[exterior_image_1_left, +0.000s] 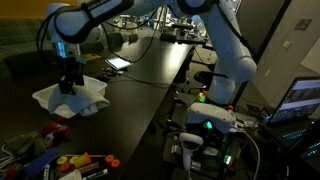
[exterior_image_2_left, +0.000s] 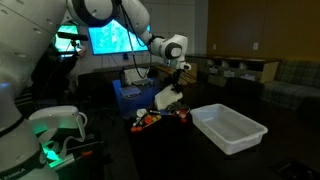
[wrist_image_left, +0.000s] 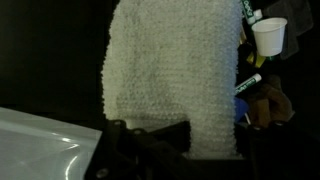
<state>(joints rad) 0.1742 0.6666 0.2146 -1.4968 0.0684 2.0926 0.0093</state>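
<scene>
My gripper (exterior_image_1_left: 68, 78) is shut on a white knobbly cloth (exterior_image_1_left: 70, 102) and holds it up off the dark table, so it hangs down from the jaws. In an exterior view the gripper (exterior_image_2_left: 175, 76) and the hanging cloth (exterior_image_2_left: 168, 98) are left of a white plastic bin (exterior_image_2_left: 230, 128). In the wrist view the cloth (wrist_image_left: 170, 70) fills the middle and runs down between the dark fingers of the gripper (wrist_image_left: 213, 140). A corner of the bin (wrist_image_left: 40, 148) shows at the lower left.
A pile of coloured toys and markers lies by the cloth (exterior_image_2_left: 160, 118) and at the table's near end (exterior_image_1_left: 60, 160). A white paper cup (wrist_image_left: 268, 35) stands beyond them. A tablet (exterior_image_1_left: 118, 63) is also on the table.
</scene>
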